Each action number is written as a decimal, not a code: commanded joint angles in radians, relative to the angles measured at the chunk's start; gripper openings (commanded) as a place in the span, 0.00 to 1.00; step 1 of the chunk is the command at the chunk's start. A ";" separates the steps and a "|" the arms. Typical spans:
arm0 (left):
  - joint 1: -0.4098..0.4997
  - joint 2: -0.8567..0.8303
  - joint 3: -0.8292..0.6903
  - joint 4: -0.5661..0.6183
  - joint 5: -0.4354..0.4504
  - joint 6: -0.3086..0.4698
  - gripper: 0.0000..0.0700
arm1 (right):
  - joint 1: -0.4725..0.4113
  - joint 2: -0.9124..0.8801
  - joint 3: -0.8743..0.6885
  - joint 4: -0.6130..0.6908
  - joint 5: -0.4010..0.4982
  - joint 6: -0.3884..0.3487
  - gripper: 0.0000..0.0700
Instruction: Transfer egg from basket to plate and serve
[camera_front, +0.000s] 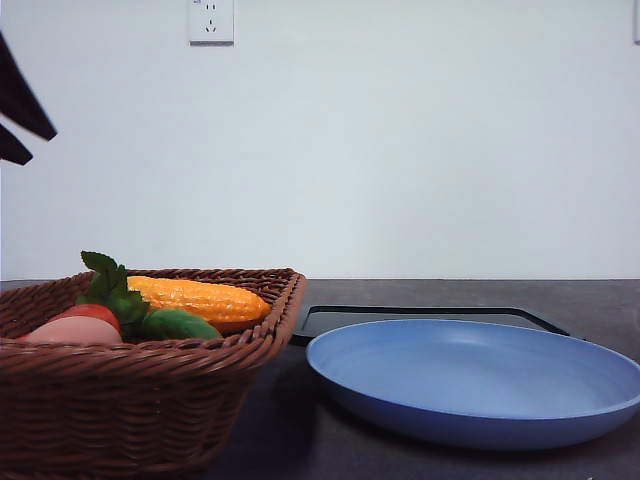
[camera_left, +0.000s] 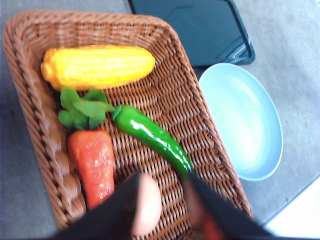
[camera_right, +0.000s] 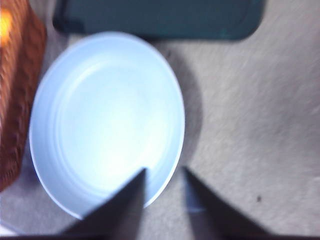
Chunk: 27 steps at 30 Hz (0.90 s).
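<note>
Left gripper (camera_left: 162, 202) over basket (camera_left: 35, 107), fingers spread, nothing gripped | egg (camera_left: 149, 205) on basket floor by the left finger, about 9 o'clock of the gap | right gripper (camera_right: 165, 192) spread above empty plate (camera_right: 65, 115).

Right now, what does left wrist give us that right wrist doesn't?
Left wrist alone: the egg between the open left pincer fingers, plus the corn, green pepper and carrot in the basket. Right wrist alone: the open right pincer at the plate rim. Both: plate, black tray, basket.
</note>
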 joint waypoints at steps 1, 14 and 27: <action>-0.003 0.007 0.016 0.017 0.003 0.002 0.46 | 0.014 0.030 0.004 0.015 -0.001 0.000 0.35; -0.003 0.007 0.016 0.006 0.003 -0.025 0.47 | 0.075 0.263 -0.050 0.205 0.012 0.058 0.35; -0.003 0.007 0.016 0.008 0.003 -0.024 0.46 | 0.107 0.440 -0.050 0.342 -0.007 0.104 0.27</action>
